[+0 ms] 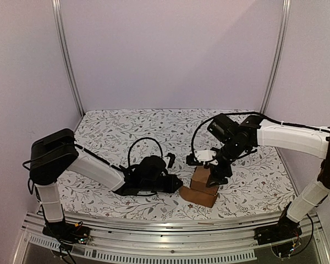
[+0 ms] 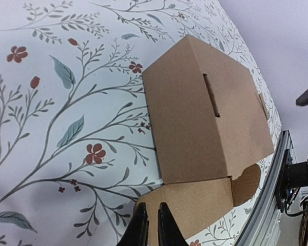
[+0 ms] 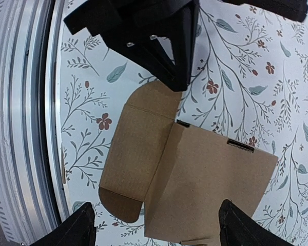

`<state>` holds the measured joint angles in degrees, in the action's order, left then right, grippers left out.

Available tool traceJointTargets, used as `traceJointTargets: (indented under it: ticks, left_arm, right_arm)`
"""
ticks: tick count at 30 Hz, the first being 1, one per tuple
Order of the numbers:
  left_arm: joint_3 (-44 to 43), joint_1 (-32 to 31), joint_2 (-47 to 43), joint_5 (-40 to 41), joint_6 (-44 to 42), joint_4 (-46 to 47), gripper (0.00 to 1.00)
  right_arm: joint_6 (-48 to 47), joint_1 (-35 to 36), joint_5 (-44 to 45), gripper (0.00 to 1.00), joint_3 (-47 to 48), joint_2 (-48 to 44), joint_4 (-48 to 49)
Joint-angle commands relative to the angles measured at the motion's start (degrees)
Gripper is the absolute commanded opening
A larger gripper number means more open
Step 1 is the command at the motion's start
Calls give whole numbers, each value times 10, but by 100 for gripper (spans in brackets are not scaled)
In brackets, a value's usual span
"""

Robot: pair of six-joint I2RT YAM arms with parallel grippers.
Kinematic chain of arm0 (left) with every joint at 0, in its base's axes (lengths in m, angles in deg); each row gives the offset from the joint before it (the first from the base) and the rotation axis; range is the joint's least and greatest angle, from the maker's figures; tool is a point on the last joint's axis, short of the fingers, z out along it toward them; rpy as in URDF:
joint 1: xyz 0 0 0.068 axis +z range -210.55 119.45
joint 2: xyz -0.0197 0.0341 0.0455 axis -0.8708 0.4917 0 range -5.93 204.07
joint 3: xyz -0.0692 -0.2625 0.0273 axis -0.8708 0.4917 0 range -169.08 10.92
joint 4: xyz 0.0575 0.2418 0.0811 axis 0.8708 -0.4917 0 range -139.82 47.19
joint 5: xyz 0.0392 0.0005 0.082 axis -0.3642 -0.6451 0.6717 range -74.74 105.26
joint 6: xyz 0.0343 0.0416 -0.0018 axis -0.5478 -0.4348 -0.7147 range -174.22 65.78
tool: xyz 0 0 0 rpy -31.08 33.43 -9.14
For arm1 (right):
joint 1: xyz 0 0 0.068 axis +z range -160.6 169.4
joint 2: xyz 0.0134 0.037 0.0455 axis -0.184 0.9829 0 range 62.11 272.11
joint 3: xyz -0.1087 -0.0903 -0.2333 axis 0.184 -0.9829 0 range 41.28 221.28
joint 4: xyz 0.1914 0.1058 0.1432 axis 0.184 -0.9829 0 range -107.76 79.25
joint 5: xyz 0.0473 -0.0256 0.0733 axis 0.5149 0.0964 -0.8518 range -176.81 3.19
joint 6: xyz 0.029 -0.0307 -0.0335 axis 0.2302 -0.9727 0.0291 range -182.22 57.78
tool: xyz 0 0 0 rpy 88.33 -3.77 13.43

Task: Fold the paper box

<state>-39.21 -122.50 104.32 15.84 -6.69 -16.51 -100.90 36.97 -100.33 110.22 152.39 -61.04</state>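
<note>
The table [image 1: 126,132] is covered with a flowered cloth. The left arm [image 1: 93,168] lies low and stretched out sideways over it, toward the middle. The right arm [image 1: 291,137] rises from its base, bends at the elbow and reaches in, its wrist turned down.

The paper box [image 1: 203,184] stands directly beneath the right gripper [image 1: 215,175], whose fingers [image 3: 241,228] are spread wide above it, touching nothing (seen from its own wrist).

The left gripper [image 2: 150,215] sits just beside the paper box at table level. Its fingers [image 2: 138,228] are drawn nearly together at the end of a flap [image 2: 195,205] lying flat toward the near edge; whether they pinch the cardboard cannot be told.

A slot [image 2: 211,95] is cut in the paper box's top panel, beyond the left gripper's tips.
</note>
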Motion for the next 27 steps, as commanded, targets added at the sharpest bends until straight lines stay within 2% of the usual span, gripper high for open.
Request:
traceJointTargets:
  ticks: [1, 5, 8, 10, 15, 21, 27]
  left_arm:
    - [-7, 14, 8, 8, -7, -55, 13]
    - [29, 5, -45, 44, 25, -71, 38]
    - [33, 0, -54, 34, 35, -73, 49]
    - [28, 0, -38, 14, 50, -69, 53]
    - [28, -1, -2, -17, 101, -46, 54]
    - [20, 0, 22, -39, 122, -21, 55]
    - [6, 1, 32, -62, 138, -39, 44]
  right_arm:
    - [-24, -79, -53, 82, 35, 6, -64]
    - [-55, -121, -40, 83, 35, 24, -71]
    - [-50, -143, -47, 83, 40, 36, -57]
    - [-38, -155, -65, 83, 56, 55, -57]
    - [0, -183, -109, 83, 87, 101, -75]
    - [2, -188, -109, 83, 76, 92, -76]
    - [7, -188, -122, 84, 60, 85, -80]
